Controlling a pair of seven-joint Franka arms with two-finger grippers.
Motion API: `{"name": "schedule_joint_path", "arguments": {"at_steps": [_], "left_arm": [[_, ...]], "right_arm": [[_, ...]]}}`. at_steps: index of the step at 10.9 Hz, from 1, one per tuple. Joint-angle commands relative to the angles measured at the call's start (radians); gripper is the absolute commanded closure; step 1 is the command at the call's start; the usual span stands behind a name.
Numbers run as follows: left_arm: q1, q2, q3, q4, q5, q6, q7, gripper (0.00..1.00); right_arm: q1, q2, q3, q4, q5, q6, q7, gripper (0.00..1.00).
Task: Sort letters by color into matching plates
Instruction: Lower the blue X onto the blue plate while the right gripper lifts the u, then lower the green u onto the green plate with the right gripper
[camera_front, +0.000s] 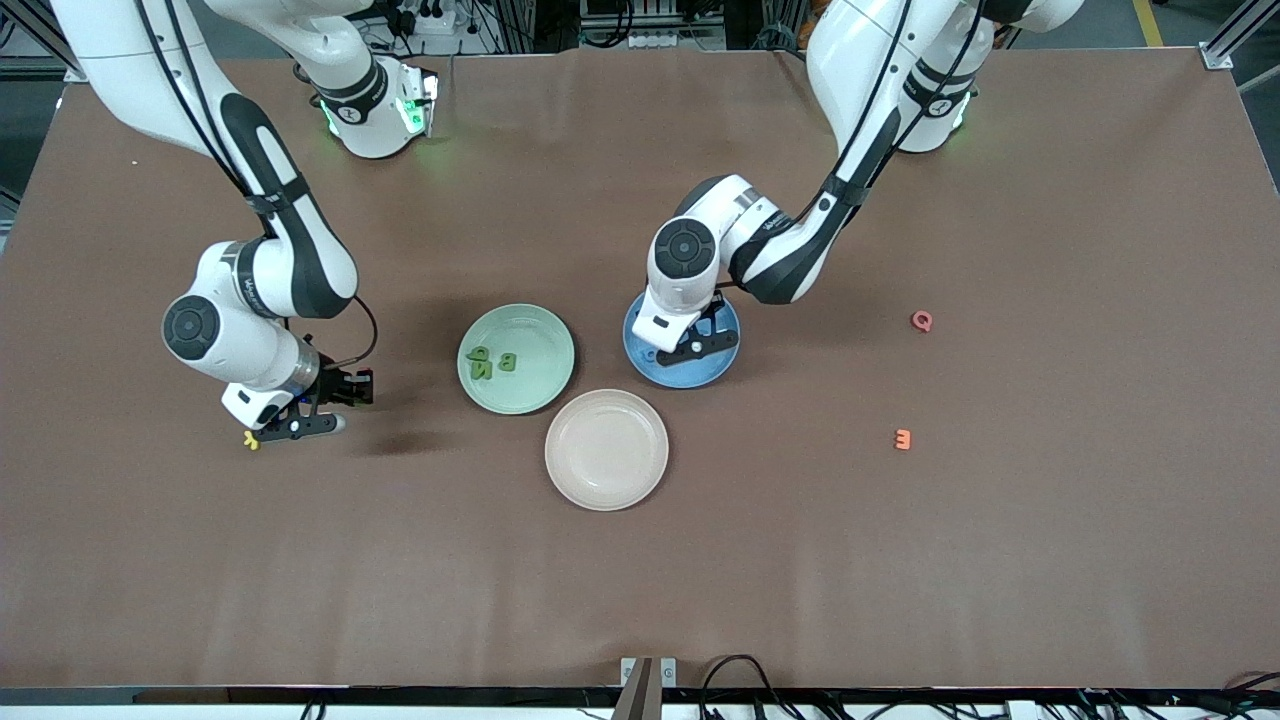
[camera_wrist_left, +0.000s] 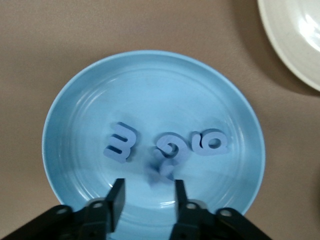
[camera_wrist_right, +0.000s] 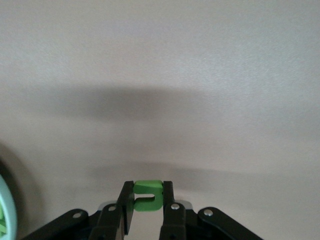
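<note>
Your small chunky blue toy letters (camera_wrist_left: 165, 150) lie in the round medium-blue plate (camera_wrist_left: 70, 115): three flat in a row across its middle, and a fourth, blurred one (camera_wrist_left: 159, 172) sits just off the fingertips of your left gripper (camera_wrist_left: 148, 192). That claw hovers low over the blue plate, its jaws parted with nothing pinched between them.

Beside it, toward the right arm's end of the table, the pale mint-green plate (camera_front: 545, 345) holds three chunky green letters (camera_front: 490, 362), bunched together on the side nearest the right arm.

The fourth green letter (camera_wrist_right: 148, 195) is clenched between the fingers of your right gripper (camera_front: 300, 425), which hangs low over bare brown table (camera_front: 640, 580) well apart from the green plate. A small yellow letter (camera_front: 251, 439) lies on the table just beside that gripper.

Nearer the front camera than both coloured plates sits the beige-pink plate (camera_front: 606, 450), close to each.

Toward the left arm's end, a pink letter Q (camera_front: 921, 320) and an orange letter E (camera_front: 902, 439) lie well apart from the plates, the E nearer the front camera.
</note>
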Motion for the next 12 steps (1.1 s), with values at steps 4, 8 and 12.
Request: {"name": "schedule_joint_path", "arguments": {"at_steps": [4,8,12], "left_arm": [[0.003,-0.008,0.004,0.056,0.024,-0.002,-0.024,0.0],[0.014,-0.075,0.024,0.054,0.026,-0.054,0.048,0.0],[0.056,-0.153,0.036,0.051,0.026,-0.137,0.204,0.0]], "right_arm": [[0.133,-0.021,0.006,0.01,0.025,-0.017,0.314,0.86],[0.256,-0.018,0.006,0.015,0.025,-0.029,0.513,0.87],[0.366,-0.003,0.009,0.02,0.025,-0.049,0.668,0.87]]}}
